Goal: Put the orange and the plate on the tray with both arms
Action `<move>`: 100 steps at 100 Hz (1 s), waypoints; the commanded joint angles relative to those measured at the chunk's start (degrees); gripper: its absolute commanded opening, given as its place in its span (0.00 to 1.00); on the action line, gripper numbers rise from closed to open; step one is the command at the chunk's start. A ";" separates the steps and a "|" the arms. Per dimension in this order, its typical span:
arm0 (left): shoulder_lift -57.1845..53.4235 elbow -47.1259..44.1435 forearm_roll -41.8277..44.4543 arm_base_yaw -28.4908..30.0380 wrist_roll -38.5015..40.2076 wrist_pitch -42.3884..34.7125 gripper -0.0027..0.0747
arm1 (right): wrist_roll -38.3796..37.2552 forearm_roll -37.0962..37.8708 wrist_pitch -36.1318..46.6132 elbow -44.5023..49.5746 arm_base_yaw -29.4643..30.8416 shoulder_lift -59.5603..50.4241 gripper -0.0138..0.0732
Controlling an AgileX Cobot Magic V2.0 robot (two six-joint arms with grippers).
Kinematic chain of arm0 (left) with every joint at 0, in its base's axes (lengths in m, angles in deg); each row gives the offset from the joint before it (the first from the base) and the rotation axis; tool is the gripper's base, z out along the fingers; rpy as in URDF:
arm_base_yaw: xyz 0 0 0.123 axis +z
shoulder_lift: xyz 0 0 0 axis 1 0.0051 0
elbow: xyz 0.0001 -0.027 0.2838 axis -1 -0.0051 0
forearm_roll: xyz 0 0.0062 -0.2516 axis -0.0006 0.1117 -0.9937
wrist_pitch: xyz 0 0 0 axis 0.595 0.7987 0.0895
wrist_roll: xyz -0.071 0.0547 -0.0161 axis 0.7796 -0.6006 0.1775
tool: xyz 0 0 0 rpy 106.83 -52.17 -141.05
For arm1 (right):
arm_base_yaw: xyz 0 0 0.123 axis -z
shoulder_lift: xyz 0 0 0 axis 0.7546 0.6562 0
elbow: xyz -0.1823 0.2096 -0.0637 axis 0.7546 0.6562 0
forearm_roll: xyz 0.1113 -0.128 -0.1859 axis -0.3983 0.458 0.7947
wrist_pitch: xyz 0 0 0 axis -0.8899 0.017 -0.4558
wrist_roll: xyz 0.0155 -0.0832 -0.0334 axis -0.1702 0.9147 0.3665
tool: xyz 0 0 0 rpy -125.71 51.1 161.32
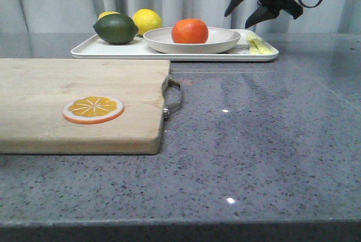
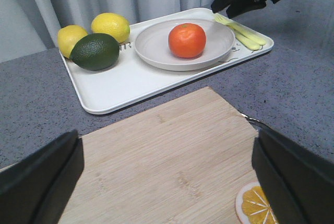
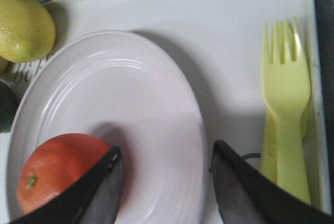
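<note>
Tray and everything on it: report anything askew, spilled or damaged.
Nothing stands out. The tray lies flat on the counter. The plate sits level inside it with the orange whole in it. Two lemons and a lime rest at one end, a yellow fork at the other. No spills.

We are seeing a wooden cutting board [image 1: 79,106] lying on the grey speckled table [image 1: 265,140], an orange slice disc [image 1: 93,109] resting flat on it. Behind, two lemons [image 2: 110,26] are sitting beside a dark green lime [image 2: 95,51], with yellow plastic cutlery [image 3: 284,109] nearby.
</note>
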 commanded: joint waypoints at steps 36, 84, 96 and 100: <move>-0.33 1.61 -1.24 0.19 0.22 -1.86 0.84 | 13.81 6.96 -7.26 -1.66 0.53 -22.03 0.66; -0.33 1.61 -1.27 0.19 0.22 -0.46 0.84 | 16.80 11.40 0.95 28.65 0.53 -48.03 0.66; -0.33 1.61 -1.27 0.19 0.22 -0.46 0.84 | 18.37 11.40 6.72 41.17 0.53 -57.07 0.66; -0.33 1.61 -1.27 0.19 0.22 -0.46 0.84 | 18.72 11.40 8.66 45.40 0.53 -60.33 0.66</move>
